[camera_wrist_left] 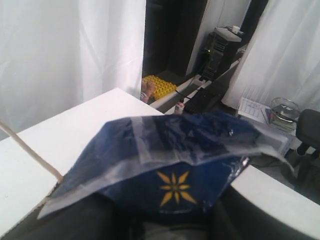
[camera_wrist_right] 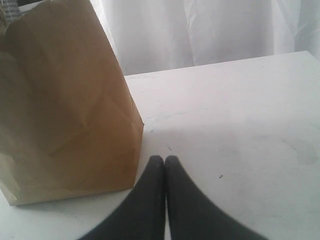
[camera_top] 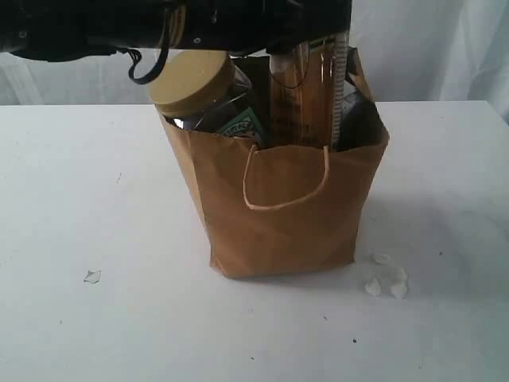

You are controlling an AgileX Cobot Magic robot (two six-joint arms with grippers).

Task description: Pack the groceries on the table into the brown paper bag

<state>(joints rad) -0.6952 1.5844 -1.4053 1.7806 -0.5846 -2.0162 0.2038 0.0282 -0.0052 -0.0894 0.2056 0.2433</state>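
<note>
The brown paper bag (camera_top: 286, 215) stands upright on the white table (camera_top: 95, 199). A tan-lidded clear jar (camera_top: 191, 83) pokes out of its left side. The spaghetti packet (camera_top: 301, 87) stands upright in the bag under my dark left arm (camera_top: 238, 20). In the left wrist view the packet's blue end (camera_wrist_left: 175, 165), with a yellow star, sits between the fingers of my left gripper (camera_wrist_left: 170, 212), which is shut on it. My right gripper (camera_wrist_right: 165, 160) is shut and empty, low over the table beside the bag's side (camera_wrist_right: 65, 110). The other groceries are mostly hidden.
Tiny white lumps (camera_top: 387, 280) lie on the table by the bag's right base. A small pale scrap (camera_top: 92, 276) lies at the left. The bag's cord handle (camera_top: 286, 203) hangs down its front. White curtains close off the back.
</note>
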